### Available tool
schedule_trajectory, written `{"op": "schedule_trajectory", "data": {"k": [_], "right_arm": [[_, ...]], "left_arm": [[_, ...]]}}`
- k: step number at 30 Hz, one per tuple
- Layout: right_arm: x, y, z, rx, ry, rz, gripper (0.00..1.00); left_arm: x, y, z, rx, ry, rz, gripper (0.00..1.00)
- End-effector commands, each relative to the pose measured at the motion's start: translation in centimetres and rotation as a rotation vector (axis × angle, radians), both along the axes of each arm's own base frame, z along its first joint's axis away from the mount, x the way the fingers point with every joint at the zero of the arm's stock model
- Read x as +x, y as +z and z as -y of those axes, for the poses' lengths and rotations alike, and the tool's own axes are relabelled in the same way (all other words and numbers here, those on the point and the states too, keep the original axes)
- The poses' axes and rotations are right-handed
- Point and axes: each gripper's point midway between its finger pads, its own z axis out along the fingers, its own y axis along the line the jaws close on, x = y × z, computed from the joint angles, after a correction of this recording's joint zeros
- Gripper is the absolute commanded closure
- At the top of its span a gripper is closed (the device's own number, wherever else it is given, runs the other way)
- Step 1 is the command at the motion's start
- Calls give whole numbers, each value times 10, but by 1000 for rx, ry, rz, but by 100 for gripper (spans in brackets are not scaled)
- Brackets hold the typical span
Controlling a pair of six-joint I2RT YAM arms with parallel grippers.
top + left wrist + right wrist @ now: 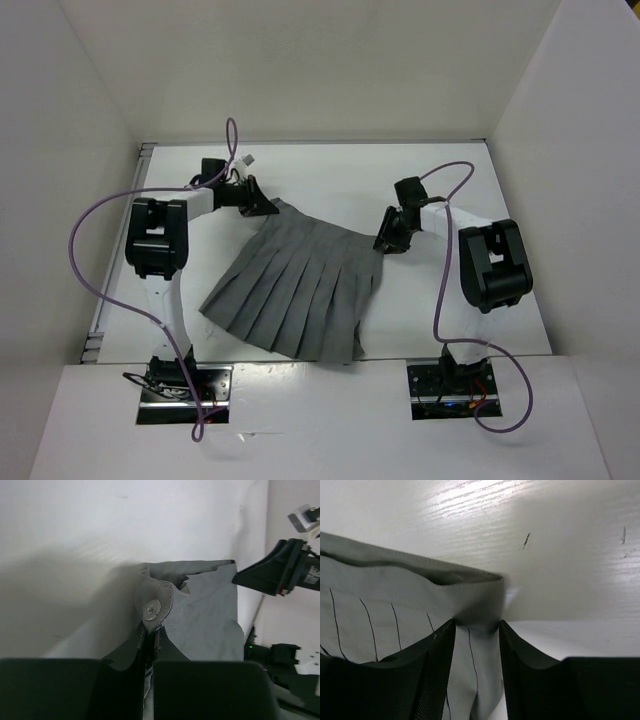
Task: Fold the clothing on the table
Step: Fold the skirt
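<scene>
The clothing, a grey pleated skirt, lies spread on the white table, waistband at the far side and hem toward the arms. My left gripper is at the waistband's left corner. In the left wrist view it is shut on the bunched waistband, just below a metal button. My right gripper is at the waistband's right corner. In the right wrist view it stands open, fingers apart, with the waistband end lying between them, unpinched.
White walls enclose the table on the left, back and right. Purple cables loop from both arms. In the left wrist view the right arm shows beyond the skirt's far corner.
</scene>
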Motion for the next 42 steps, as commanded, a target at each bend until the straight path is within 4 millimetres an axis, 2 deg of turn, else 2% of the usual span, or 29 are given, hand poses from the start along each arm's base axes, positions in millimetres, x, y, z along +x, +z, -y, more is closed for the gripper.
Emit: {"op": "schedule_trajectory", "data": {"k": [1,4,8,9,10,12,13,16,17,19,20,21,22,24,25,27,28,29,31,32,33,35,36,37,38,39,40,41,42], "right_arm": [[18,-2,-5,25,-14,55,55],[25,-4,-9,39,-18,62,57],[25,-25,-16,70,0,22,64],[24,-24,-18,80,5,19,80],[23,-29,-18,77,4,6,89],[35,-19,-11,53,-18,36,100],[39,-12,-4,32,-39,53,100],[58,43,26,-58,-98,180,100],[70,69,36,-104,-121,246,100],[74,114,42,-137,-104,333,100],[86,147,42,-139,-102,406,100],[89,165,42,-143,-90,438,100],[103,203,47,-155,-87,525,100],[109,238,49,-171,-78,579,100],[118,285,53,-169,-83,678,100],[120,325,53,-167,-82,765,100],[119,355,51,-150,-72,827,100],[115,374,52,-158,-64,873,100],[107,406,52,-152,-55,949,100],[102,417,51,-154,-32,977,100],[100,419,50,-148,-25,978,100],[93,416,47,-150,20,964,100],[94,399,43,-140,42,926,100],[90,387,41,-136,54,893,100],[80,387,36,-123,71,902,100],[75,353,34,-122,90,829,100],[68,342,28,-110,113,813,100],[49,344,23,-88,125,820,100],[38,312,19,-84,150,748,100]], "left_arm": [[-4,19,-1,-120,-21,3,100],[-9,16,-7,-174,12,-40,100],[-17,3,-10,-204,37,-105,100],[-20,1,-10,-204,38,-115,100],[-18,1,-14,-204,47,-114,100],[-17,4,-21,-214,71,-118,100],[-15,11,-25,-229,73,-108,100],[-1,48,-52,-249,128,-37,100],[7,75,-58,-250,124,33,100],[13,105,-62,-264,121,84,100],[17,127,-63,-265,117,130,100],[29,156,-64,-271,112,199,100],[33,180,-64,-275,108,246,100],[46,222,-66,-286,100,332,100],[54,266,-66,-297,75,422,100],[56,307,-65,-298,56,485,100],[54,328,-65,-283,44,544,100],[47,365,-65,-266,30,613,100],[38,396,-64,-227,12,694,100],[33,402,-65,-190,12,713,100],[21,424,-59,-170,-11,780,100],[15,417,-54,-128,-24,777,100],[3,424,-47,-116,-31,794,100],[0,419,-47,-112,-31,783,100],[9,375,-42,-140,-26,679,100],[-11,378,-40,-156,-21,687,100],[-14,369,-39,-170,-20,720,100],[-20,298,-38,-207,11,523,100],[-41,295,-35,-210,-1,526,100]]}}
